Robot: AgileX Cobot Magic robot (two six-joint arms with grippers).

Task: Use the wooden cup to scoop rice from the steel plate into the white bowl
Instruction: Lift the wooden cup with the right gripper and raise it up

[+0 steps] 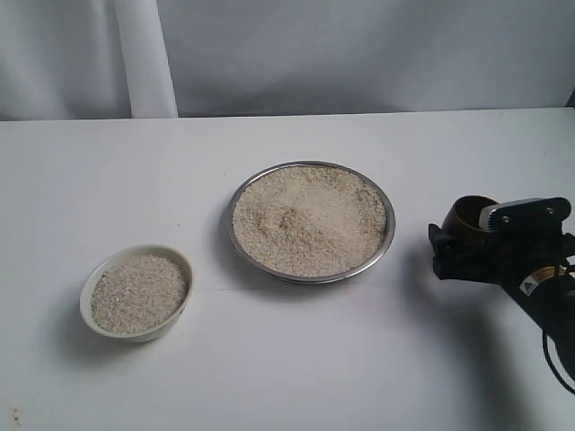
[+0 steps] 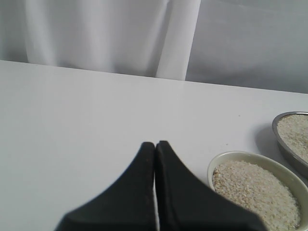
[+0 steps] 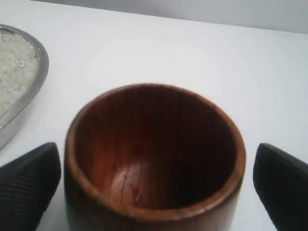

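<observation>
Bright even light, soft shadows beside white bowl and steel plate, wrist views blurred

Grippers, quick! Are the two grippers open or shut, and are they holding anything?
Left gripper: shut, holding nothing.
Right gripper: open, one jaw on each side of the wooden cup, not squeezing it.

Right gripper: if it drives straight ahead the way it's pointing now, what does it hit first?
The cup. It stands inside the right gripper, jaws open and clear of it on both sides. How deep it sits between them is unclear.
</observation>
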